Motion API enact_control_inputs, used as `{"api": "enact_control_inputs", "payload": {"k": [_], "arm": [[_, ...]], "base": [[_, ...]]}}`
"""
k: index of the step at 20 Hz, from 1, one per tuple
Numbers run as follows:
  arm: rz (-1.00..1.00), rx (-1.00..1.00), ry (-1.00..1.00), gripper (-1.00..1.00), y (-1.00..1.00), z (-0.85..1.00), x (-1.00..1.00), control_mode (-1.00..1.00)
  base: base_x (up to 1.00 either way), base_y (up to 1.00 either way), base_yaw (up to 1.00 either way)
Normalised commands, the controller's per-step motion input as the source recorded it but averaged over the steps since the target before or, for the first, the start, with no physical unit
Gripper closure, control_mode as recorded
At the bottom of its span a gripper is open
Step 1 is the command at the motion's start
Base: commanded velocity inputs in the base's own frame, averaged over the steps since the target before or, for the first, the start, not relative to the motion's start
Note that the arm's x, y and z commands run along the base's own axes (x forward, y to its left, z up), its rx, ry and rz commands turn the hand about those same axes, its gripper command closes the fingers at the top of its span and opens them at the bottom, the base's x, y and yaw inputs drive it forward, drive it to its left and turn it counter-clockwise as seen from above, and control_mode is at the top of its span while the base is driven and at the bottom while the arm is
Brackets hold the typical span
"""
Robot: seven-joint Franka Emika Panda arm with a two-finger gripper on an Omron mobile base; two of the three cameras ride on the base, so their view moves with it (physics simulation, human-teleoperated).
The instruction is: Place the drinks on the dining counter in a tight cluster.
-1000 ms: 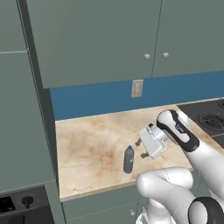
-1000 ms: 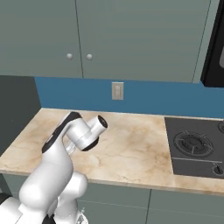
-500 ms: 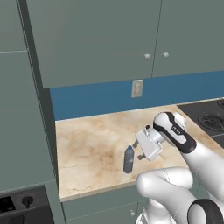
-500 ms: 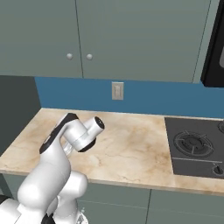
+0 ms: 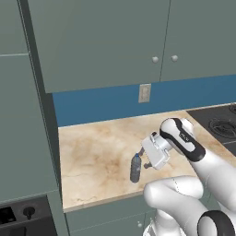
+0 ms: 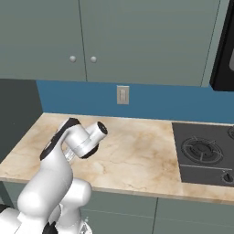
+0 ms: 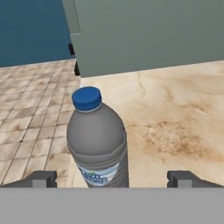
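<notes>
A small greyish water bottle (image 5: 135, 168) with a blue cap stands upright on the beige wall counter (image 5: 97, 156) near its front edge. My gripper (image 5: 143, 159) hovers just right of it, open, fingers pointing at the bottle. In the hand view the water bottle (image 7: 98, 140) looms close between my two spread fingertips (image 7: 42, 177), left of centre, with no contact visible. My gripper (image 7: 113, 178) holds nothing. The blue and amber bottles and the dining counter are out of view.
A black cooktop (image 6: 203, 153) is set into the counter at the right. The blue backsplash carries a wall outlet (image 5: 144, 93), with grey upper cabinets (image 5: 115, 41) overhead. A tall grey cabinet (image 5: 25, 129) bounds the counter's left end.
My hand has crept slightly down and left toward the water bottle. The bottle has stayed where it stands.
</notes>
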Motion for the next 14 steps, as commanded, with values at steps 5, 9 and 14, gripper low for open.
{"api": "enact_control_inputs", "payload": {"k": [5, 9, 14], "arm": [[0.00, 0.02, 0.00, -1.00, 0.00, -0.06, 0.00, -1.00], [0.00, 0.03, 0.00, -1.00, 0.00, -0.08, 0.00, -1.00], [-0.01, 0.03, 0.00, -1.00, 0.00, -0.08, 0.00, -1.00]], "base": [[0.00, 0.00, 0.00], [0.00, 0.00, 0.00], [0.00, 0.00, 0.00]]}}
